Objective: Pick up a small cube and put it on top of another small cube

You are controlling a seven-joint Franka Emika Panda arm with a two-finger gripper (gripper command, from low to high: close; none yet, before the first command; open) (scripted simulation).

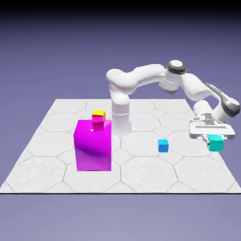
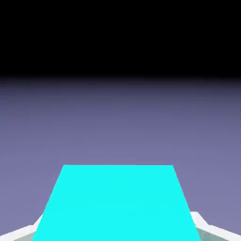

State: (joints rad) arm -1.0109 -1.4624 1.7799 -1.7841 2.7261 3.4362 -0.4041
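Blue-violet backdrop behind a pale grey desk point(image 1: 141, 174) tiled in large polygons; white robot arm point(image 1: 141, 77) rises from the far edge and reaches toward the exterior view's right. Tool point(image 1: 212, 136) is clamped on the small teal plain cube point(image 1: 216, 142), which hangs under the fingers near the desk's right edge and appears lifted clear of the surface, though the gap is hard to judge. Hand view agrees: teal cube point(image 2: 116, 202) fills the lower middle, pale finger tips point(image 2: 207, 228) just showing at either side of it, only backdrop beyond. Small bright sky-blue plain cube point(image 1: 163, 145) sits alone on the desk, well apart from the held cube, toward the exterior view's left of it. Large magenta block point(image 1: 93, 145) stands further left, with a small yellow cube point(image 1: 99, 113) and a small magenta cube point(image 1: 98, 123) at its top rear; not involved. Judgement: pick done; carry across to the sky-blue cube, alignment above it, lowering and release all remain.
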